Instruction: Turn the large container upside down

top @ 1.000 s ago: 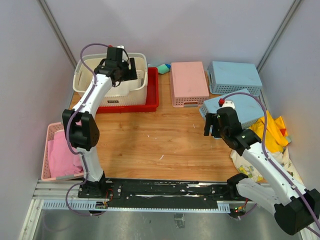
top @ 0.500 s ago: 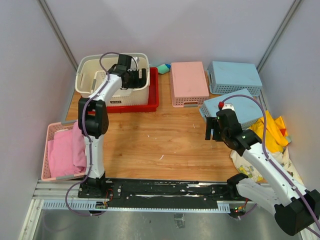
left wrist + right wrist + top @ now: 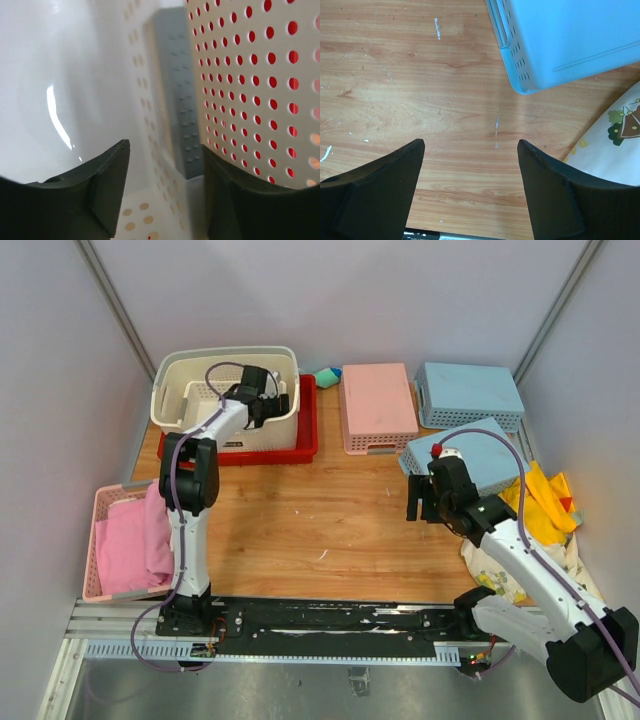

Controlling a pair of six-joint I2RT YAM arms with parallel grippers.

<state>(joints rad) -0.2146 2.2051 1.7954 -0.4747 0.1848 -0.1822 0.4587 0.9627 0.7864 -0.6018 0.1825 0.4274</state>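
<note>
The container (image 3: 250,75) is cream plastic: its perforated wall is smooth, and its inside is glossy enough to carry a bright streak of light. The tray (image 3: 306,435) is shiny red plastic. The table (image 3: 420,75) is light wood, matt, with fine scratches and white flecks (paint or scuffs, hard to say). The blue basket (image 3: 560,35) is smooth plastic with a satin sheen. The right fingers (image 3: 380,195) are matt black and slightly grainy. The pink cloth (image 3: 125,540) looks soft and dull. The rail (image 3: 100,648) is bare metal.

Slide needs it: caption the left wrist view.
Left hand open at the large container's perforated wall, red showing through.
</note>
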